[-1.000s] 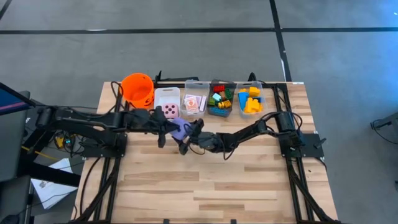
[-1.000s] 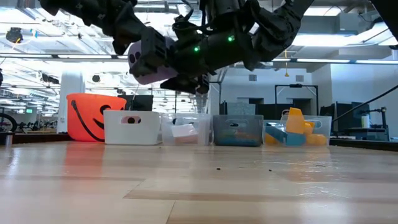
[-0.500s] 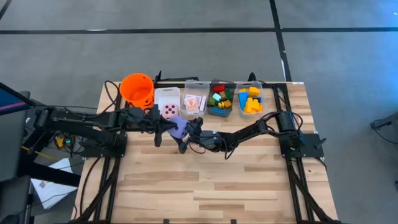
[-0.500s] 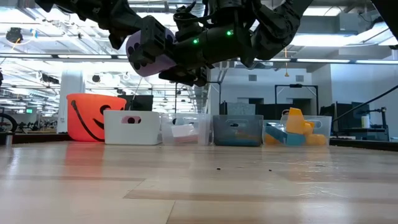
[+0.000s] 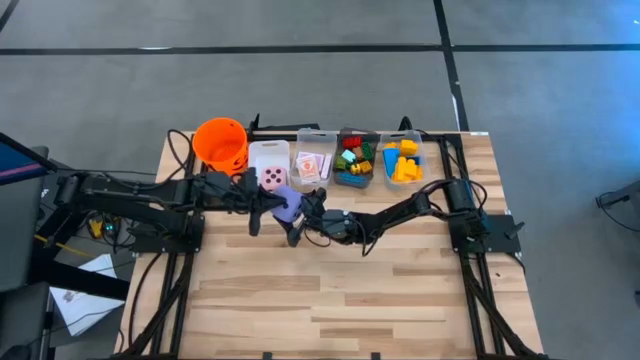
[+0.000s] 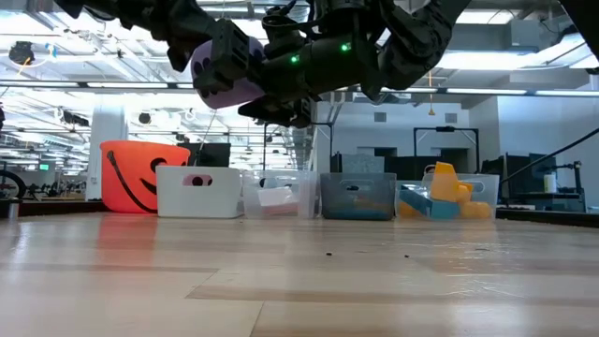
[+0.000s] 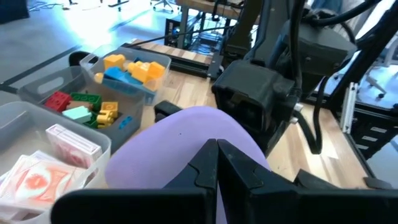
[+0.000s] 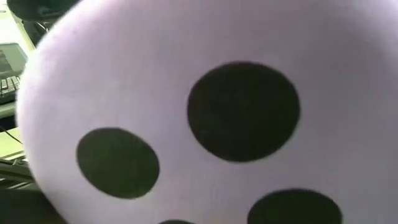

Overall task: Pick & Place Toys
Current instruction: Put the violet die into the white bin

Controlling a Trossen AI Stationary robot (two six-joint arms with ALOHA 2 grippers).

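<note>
A purple die with dark dots (image 5: 287, 207) hangs in the air above the table's middle, also seen in the low view (image 6: 220, 75). My left gripper (image 5: 272, 205) reaches it from the table's left and is shut on it; its fingers (image 7: 217, 165) meet against the die's purple surface. My right gripper (image 5: 303, 216) stands open right beside the die on its right side, and the dotted face (image 8: 217, 93) fills its wrist view. A pink die (image 5: 272, 178) lies in the white bin (image 5: 268, 154). My left gripper has its shut fingertips on the die's left-facing side (image 7: 200, 134), coming in nearly level from the table's left. What lies between the fingertips is hidden by the fingers themselves. The die is lifted clear of the table. My right gripper: I cannot tell whether it touches the die.
Along the far edge stand an orange bucket (image 5: 221, 143), the white bin, a clear bin with cards (image 5: 312, 165), a bin of mixed bricks (image 5: 355, 160) and a bin of yellow and blue bricks (image 5: 403, 160). Bare wood (image 5: 330, 290) lies toward the near edge.
My left gripper has gone up a little with the purple die and tipped slightly upward. The die now hangs higher above the table, with its dotted face turned a bit. My right gripper has gone up a little and stayed open.
</note>
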